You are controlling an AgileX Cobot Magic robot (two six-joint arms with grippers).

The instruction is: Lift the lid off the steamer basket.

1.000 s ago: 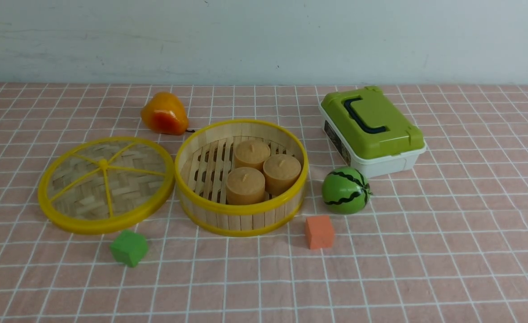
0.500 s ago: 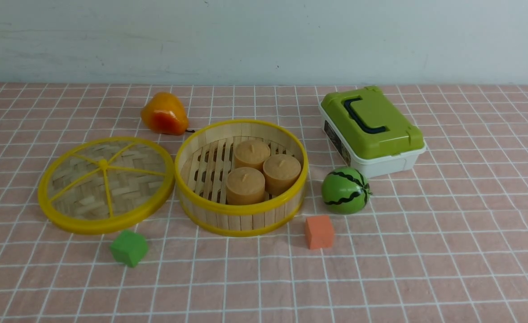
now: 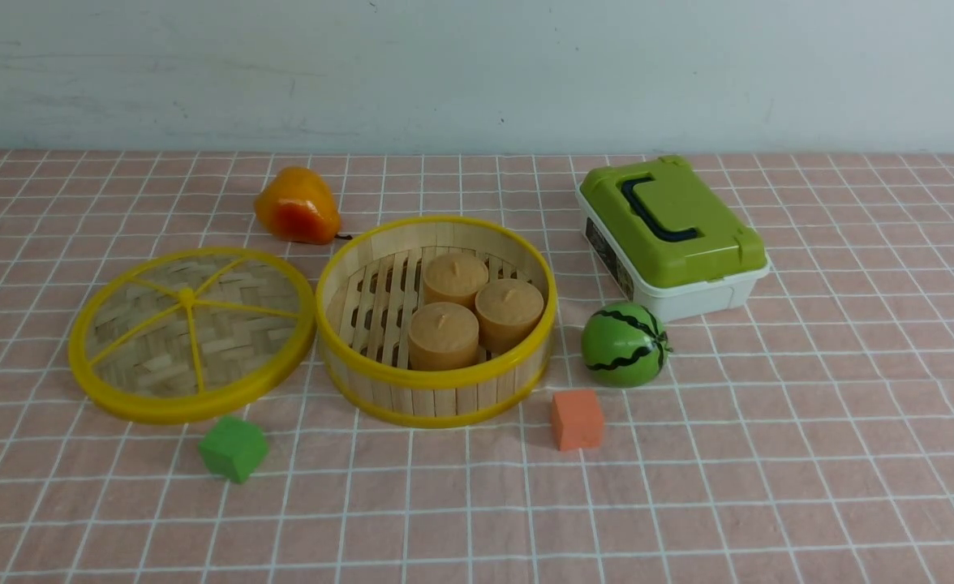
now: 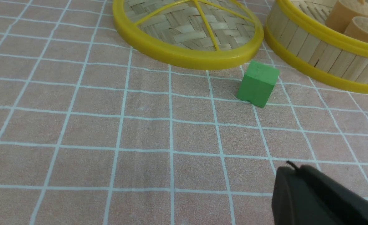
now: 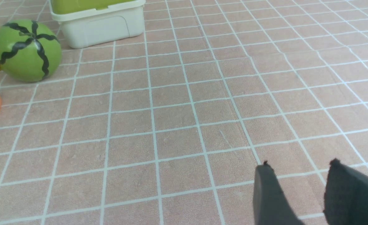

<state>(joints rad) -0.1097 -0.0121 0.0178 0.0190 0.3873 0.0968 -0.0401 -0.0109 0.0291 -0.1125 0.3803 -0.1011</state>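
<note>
Nothing on the table has shifted since the earlier front pictures; every item sits where it did.

Front view: a pink tablecloth (image 3: 769, 454) with a white grid covers the table, ending at a pale grey wall (image 3: 477, 73). The lid (image 3: 191, 332), a flat disc of woven bamboo with a yellow plastic rim and spokes, lies on the cloth just left of the steamer basket (image 3: 436, 389), the 2 rims almost touching. The basket, a low round tub of upright pale slats, is open and holds 3 tan cylindrical cakes (image 3: 443, 334). Behind it and slightly left lies an orange pear (image 3: 296, 206); to its right sits a striped toy watermelon (image 3: 625, 344), and beyond that a white box with a green lid (image 3: 672, 235). A green cube (image 3: 234, 448) lies near the lid, an orange cube (image 3: 577, 419) near the basket.

Left wrist view: the left gripper (image 4: 292, 178) shows as a single dark mass, clenched on nothing, over bare cloth and well apart from the green cube and lid.

Right wrist view: the right gripper (image 5: 299, 178) has its 2 dark fingers parted, released and empty, well apart from the watermelon.
</note>
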